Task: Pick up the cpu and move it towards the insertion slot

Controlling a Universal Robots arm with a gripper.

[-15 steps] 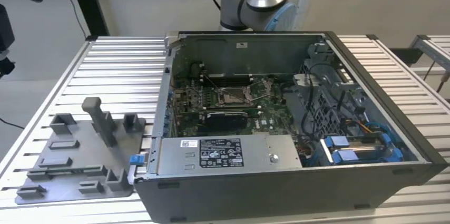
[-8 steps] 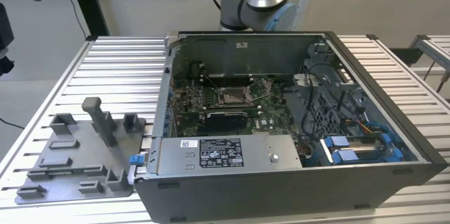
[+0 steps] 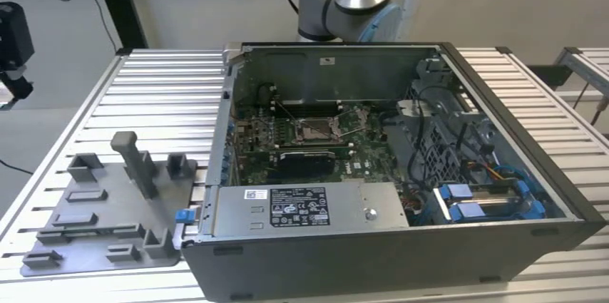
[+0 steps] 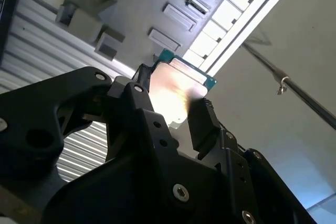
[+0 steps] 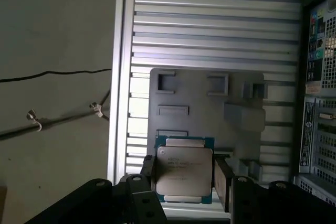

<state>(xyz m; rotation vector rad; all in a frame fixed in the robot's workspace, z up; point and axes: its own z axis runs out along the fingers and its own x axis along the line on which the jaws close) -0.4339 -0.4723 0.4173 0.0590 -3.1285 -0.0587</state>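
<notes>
Broadly, a ribbed aluminium slatted table (image 3: pixel 142 75) carries an open dark grey metal computer case (image 3: pixel 381 253) and, on the exterior view's left, a flat grey plastic fixture tray (image 3: pixel 95 235) with raised blocks. Inside the case lies a green circuit board (image 3: pixel 357 157), and on it sits the insertion slot (image 3: pixel 312 130), a small square socket with a shiny silver frame.

In both wrist views the black two-fingered gripper (image 5: pixel 184 174) (image 4: pixel 170 100) is clamped on the cpu (image 5: pixel 184 163) (image 4: pixel 181 80), a small flat square chip with a pale silvery lid on a green rim. The fingers press on two opposite edges. The chip hangs above the tray, outside the case and well apart from the slot.

It looks light, thin and stiff. The smooth metal lid is probably slippery, and the underside likely delicate. An edge hold like this one, kept level, seems the safest grip.
</notes>
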